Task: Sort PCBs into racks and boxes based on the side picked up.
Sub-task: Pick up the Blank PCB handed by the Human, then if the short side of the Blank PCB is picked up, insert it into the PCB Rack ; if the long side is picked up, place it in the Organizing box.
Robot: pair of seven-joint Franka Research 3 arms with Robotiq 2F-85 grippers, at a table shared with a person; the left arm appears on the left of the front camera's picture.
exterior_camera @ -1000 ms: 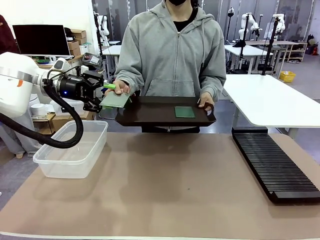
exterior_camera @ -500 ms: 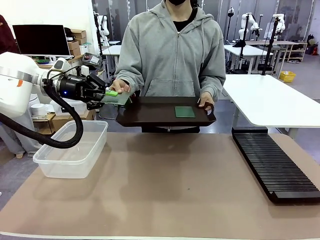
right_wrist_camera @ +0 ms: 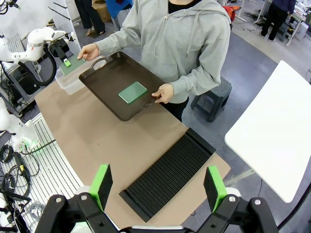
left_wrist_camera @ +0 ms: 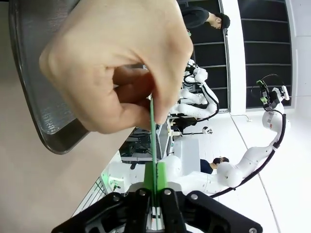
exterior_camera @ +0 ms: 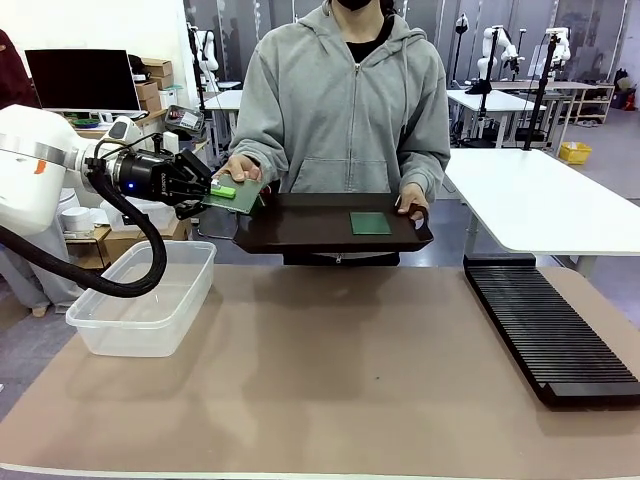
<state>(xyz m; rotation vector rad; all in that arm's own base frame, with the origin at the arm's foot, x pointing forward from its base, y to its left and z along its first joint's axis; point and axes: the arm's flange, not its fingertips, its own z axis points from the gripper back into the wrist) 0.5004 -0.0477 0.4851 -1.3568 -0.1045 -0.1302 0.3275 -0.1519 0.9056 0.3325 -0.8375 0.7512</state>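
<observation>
Lots of free room over the bare middle of the table [exterior_camera: 340,380]. Blocked on the left by the clear tub [exterior_camera: 150,300], open on top. Blocked on the right by the long black rack [exterior_camera: 550,330]. Far side closed off by the dark tray [exterior_camera: 300,222], held up high. Tight spot at its left end: left gripper [exterior_camera: 220,190] and a hand [exterior_camera: 243,168] both pinching one green board [exterior_camera: 243,198].

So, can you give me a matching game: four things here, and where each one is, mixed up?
1 left PCB
2 right PCB
3 clear tub
4 black rack

A flat on the dark tray
B on the table, robot's right
C pinched by the shut left jaws and the person's hand
D on the table, robot's left

Pairs: 1-C, 2-A, 3-D, 4-B.
</observation>
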